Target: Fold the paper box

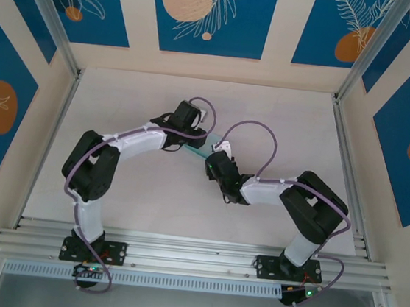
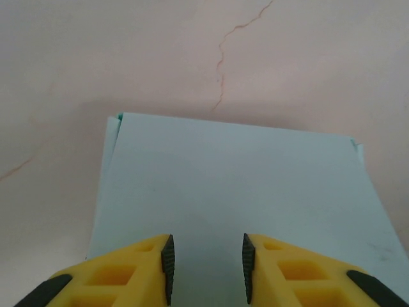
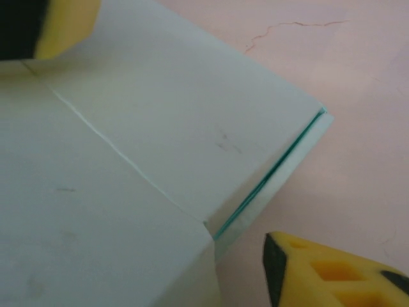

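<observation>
Top external view: the paper box (image 1: 199,147) lies near the middle of the table (image 1: 284,111), mostly covered by the left gripper (image 1: 194,136) and the right gripper (image 1: 214,157), which meet over it. With both tools this close together, a badly timed move could probably bring them into collision. The table is pale and matt. It is enclosed by aluminium frame posts (image 1: 49,13) and by wall panels (image 1: 206,13) printed in blue with orange discs and white leaves. Left wrist view: the left gripper (image 2: 208,268) is set to a narrow gap above the flat, pale-blue card of the paper box (image 2: 230,185), and nothing is visible between its fingers (image 2: 150,272). Downward pressure at this point could slide the thin sheet across the smooth surface. A hairline crack (image 2: 220,64) runs across the table beyond the card. Right wrist view: the right gripper (image 3: 185,147) is spread wide, with one finger on either side of a box corner. A flap seam (image 3: 115,153) and a layered edge (image 3: 275,173) are visible there. Closing on this corner off-square would likely crush or misalign the layers, and a loose flap could spring open.
</observation>
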You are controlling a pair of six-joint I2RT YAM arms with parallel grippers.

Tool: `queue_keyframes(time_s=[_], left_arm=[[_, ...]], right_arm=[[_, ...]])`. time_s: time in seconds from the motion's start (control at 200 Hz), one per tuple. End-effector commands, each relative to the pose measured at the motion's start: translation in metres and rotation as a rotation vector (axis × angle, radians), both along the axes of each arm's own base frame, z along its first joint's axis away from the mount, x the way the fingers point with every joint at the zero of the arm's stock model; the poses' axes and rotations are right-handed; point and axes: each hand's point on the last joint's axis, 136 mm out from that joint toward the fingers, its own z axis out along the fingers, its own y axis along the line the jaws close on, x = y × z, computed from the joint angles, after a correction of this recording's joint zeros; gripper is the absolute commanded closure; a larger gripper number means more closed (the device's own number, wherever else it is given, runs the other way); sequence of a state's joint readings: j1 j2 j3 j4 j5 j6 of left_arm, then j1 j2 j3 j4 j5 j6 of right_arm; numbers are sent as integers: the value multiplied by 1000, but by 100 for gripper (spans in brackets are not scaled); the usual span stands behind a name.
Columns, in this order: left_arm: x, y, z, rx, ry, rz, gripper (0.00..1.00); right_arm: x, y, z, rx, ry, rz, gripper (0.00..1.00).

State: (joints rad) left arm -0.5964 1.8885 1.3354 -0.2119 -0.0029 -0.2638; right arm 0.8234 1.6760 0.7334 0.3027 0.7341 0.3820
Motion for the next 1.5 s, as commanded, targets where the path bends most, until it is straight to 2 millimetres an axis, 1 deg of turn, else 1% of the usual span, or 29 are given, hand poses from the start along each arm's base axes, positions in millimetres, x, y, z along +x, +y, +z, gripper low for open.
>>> queue_keyframes(time_s=[0.0,0.13,0.215,0.365,0.48,0.57,0.665,0.765,0.92,0.98,1.135,1.2,1.29,1.35,1.4,1.495], left_arm=[[0,0,-12,-14,50,12,66],[1,-1,-25,-10,74,20,67],[1,0,-30,-4,80,25,67],[-1,0,-39,-3,95,27,67],[-3,1,-44,-9,104,36,67],[-4,1,-45,-22,106,44,67],[-5,1,-47,-32,113,50,67],[-4,-1,-46,-41,113,51,67],[-3,-2,-45,-41,112,52,67],[-3,-2,-45,-41,113,52,67],[-3,-1,-47,-39,115,58,67],[-3,-1,-47,-40,115,57,67],[-2,-2,-47,-42,114,57,67],[-2,-1,-45,-41,113,57,67],[-2,-1,-43,-41,112,54,67],[-2,1,-29,-42,83,52,66]], right_arm=[[-4,5,23,6,-18,27,41],[-15,6,37,28,-2,47,31],[-26,7,46,56,20,60,28],[-40,6,73,163,67,59,25],[-35,-7,91,232,119,-6,26],[-26,-16,91,286,204,-51,31],[-12,-22,83,308,275,-86,35],[1,-27,65,302,354,-134,37],[15,-21,39,346,451,-133,38],[20,-22,29,348,477,-144,39],[20,-26,-1,344,550,-167,45],[20,-29,-15,343,580,-181,50],[18,-30,-30,360,619,-187,60],[16,-30,-37,373,635,-190,64],[15,-31,-40,378,642,-193,65],[14,-32,-38,383,635,-182,65]])
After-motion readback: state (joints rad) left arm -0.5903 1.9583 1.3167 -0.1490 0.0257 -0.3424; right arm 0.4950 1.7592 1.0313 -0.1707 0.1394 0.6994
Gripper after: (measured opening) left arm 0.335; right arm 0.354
